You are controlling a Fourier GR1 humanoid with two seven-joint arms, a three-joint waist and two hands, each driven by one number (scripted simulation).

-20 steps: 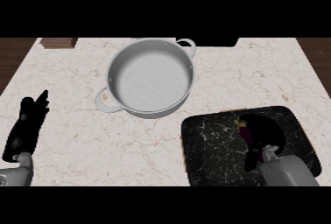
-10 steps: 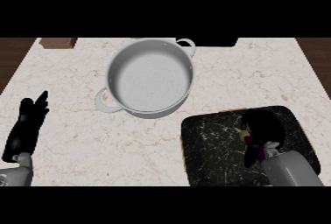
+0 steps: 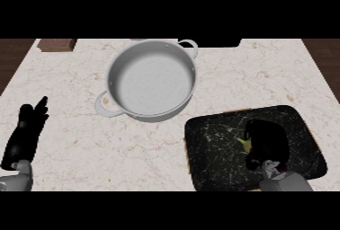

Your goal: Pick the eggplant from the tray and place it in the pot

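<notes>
A dark purple eggplant with a green stem lies on the black speckled tray at the lower right. My right hand comes in from the bottom edge and lies over most of the eggplant, its black shape merging with the dark fruit. The grey pot, with two handles and nothing inside, stands up and to the left of the tray. My left hand rests open at the left edge with fingers up, far from both.
A small brown block sits at the counter's far left corner. A dark object lies at the far edge behind the pot. Bare marble counter stretches between my left hand and the tray.
My right forearm has slid back toward the view's lower edge, and the hand now hides more of the eggplant, leaving little but its green stem end in view. The pot, the tray and my left hand have stayed in place.
</notes>
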